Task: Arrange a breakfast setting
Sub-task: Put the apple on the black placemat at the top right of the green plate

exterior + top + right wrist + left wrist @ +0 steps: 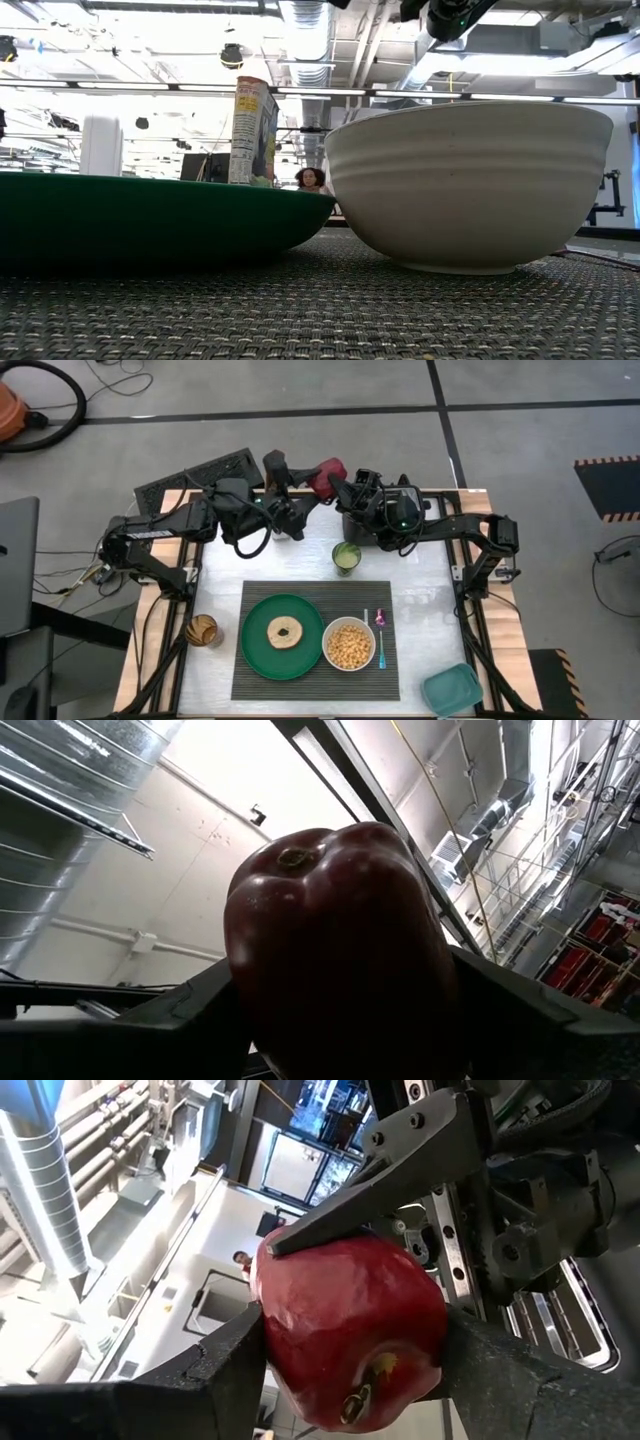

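Observation:
The red apple (325,477) is up in the air over the table's far edge, between both grippers. My left gripper (306,484) reaches it from the left and my right gripper (341,487) from the right; both are shut on it. Near the front edge, the dark ribbed placemat (315,600) carries the green plate (255,658) with the tan bagel (285,631). To the right of the plate are the white bowl (349,644) of yellow cereal and the pink-teal spoon (381,636). My left gripper pinches the apple between its two fingers (235,1355), on two opposite sides (285,1330) with the stem end (375,1375) facing the camera. It comes roughly level from the table's left. The apple is clear of the table. My right gripper pinches the apple between its two fingers (195,1010), on two opposite sides (250,990) below the blossom end (292,856). It comes from the table's right. One of its fingers (390,1170) shows lying on the apple in the left wrist view.
A green cup (346,556) stands just beyond the placemat. A brown-filled glass (203,630) is at the left, the teal container (452,690) at the front right, the black toaster (198,477) at the far left. A cereal box (254,130) shows beyond the plate.

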Robot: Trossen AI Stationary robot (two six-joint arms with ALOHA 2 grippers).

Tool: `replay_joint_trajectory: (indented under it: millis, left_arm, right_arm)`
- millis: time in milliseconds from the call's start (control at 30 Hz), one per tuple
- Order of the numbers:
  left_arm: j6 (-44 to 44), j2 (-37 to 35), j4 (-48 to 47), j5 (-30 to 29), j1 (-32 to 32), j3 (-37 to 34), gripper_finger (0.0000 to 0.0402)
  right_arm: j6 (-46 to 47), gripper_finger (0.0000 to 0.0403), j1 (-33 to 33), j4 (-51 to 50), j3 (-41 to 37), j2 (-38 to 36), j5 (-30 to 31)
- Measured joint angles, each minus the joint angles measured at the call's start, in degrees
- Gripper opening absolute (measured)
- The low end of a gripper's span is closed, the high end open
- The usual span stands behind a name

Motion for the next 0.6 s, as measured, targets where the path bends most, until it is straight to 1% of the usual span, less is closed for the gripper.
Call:
replay_joint_trajectory:
  millis: [233,333,433,600]
  left_arm:
    - [-0.5,-1.7,0.3,-0.8,0.0,-0.1,0.0237]
    - [-0.2,-1.9,0.9,-1.9,0.1,0.0,0.0237]
    - [1.9,-1.9,0.9,-3.0,0.1,0.0,0.0237]
    - [4.9,-2.6,1.0,-5.7,0.4,0.0,0.0237]
  right_arm:
    - [-0.9,0.0345,0.1,-1.1,0.1,0.0,-1.1]
    - [-2.9,0.0345,0.5,-1.7,0.1,0.0,-1.1]
    - [-2.8,0.0342,0.4,-2.4,0.0,0.0,-2.0]
    - [-1.5,0.0347,1.0,-4.4,0.0,0.0,-5.3]
